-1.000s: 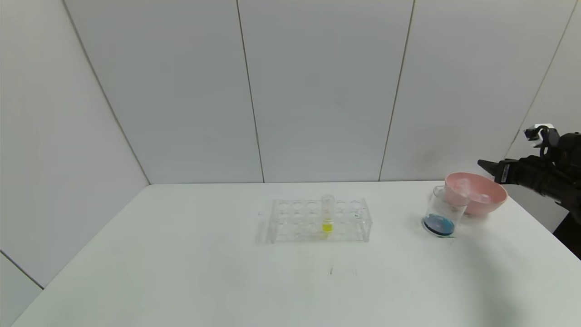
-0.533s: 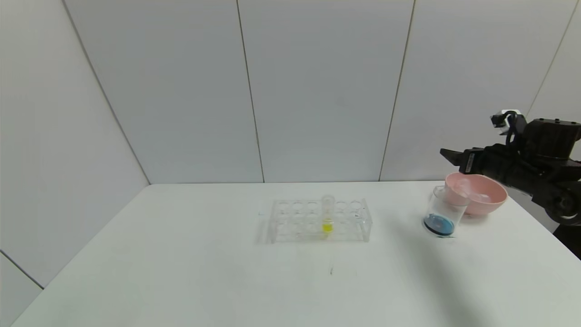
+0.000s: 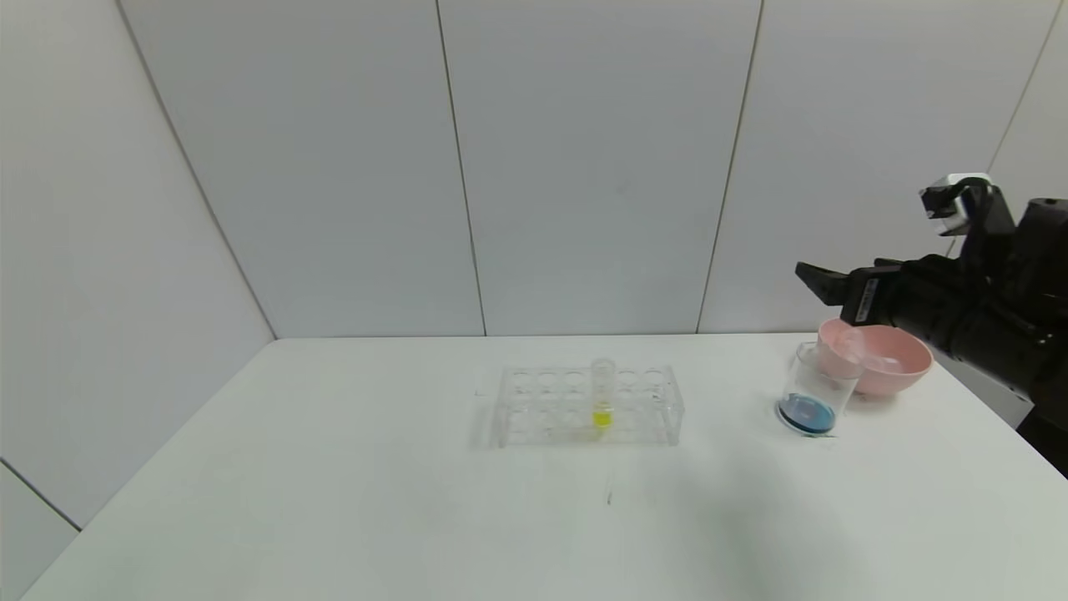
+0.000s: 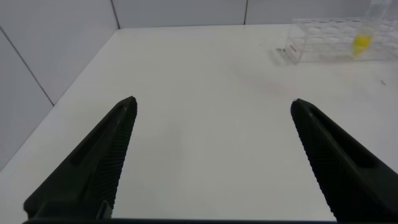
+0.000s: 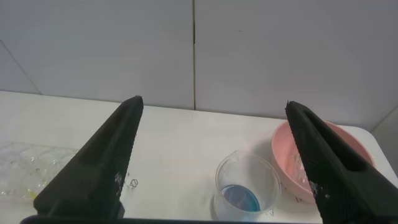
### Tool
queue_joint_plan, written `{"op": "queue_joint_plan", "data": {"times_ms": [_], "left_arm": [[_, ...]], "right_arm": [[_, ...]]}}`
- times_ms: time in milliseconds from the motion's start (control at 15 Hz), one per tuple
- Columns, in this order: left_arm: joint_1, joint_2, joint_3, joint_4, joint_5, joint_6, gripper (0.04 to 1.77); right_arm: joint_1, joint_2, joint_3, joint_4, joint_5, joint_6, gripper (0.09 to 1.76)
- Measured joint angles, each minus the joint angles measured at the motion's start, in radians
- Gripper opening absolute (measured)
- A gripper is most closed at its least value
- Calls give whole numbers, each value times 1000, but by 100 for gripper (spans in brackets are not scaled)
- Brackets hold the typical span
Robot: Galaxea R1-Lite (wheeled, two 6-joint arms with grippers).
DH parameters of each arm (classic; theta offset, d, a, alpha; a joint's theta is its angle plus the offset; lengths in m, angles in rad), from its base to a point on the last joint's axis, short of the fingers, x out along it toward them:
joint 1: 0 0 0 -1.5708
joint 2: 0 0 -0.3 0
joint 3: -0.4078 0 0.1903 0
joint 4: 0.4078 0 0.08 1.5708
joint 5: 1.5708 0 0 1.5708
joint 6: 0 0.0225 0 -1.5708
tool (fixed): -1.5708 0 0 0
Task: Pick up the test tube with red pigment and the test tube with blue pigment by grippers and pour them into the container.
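Near the desk's left edge the left gripper [image 4: 211,162] hangs spread wide and empty, the tube rack [image 3: 589,406] with its yellow-liquid tube [image 3: 602,394] stands mid-desk, and toward the far right corner the right gripper [image 5: 214,165], wide and empty, hovers above the container [image 3: 814,387] of blue liquid beside the pink bowl [image 3: 884,358].

The light is bright and soft and seems to come from above. The white worktop [image 3: 417,501] has no strong glare. A faint grey shadow lies on it near the front right. The clear rack [image 3: 588,405] looks pale and a bit fuzzy. In both wrist views the dark fingers [image 4: 93,168] up close look soft.
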Motion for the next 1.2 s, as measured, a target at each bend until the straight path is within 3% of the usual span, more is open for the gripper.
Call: {"op": "queue_joint_plan", "data": {"times_ms": [400, 867, 1000, 1200], "left_arm": [[0, 0, 0, 0, 0, 0, 176], [0, 0, 0, 0, 0, 0, 176], [0, 0, 0, 0, 0, 0, 176], [0, 0, 0, 0, 0, 0, 176]], "right_arm": [[-18, -314, 275, -23, -11, -1, 168], [-125, -785, 503, 14, -6, -73, 170], [-134, -936, 547, 90, -2, -86, 170], [-134, -1183, 571, 329, 1, -95, 170]]}}
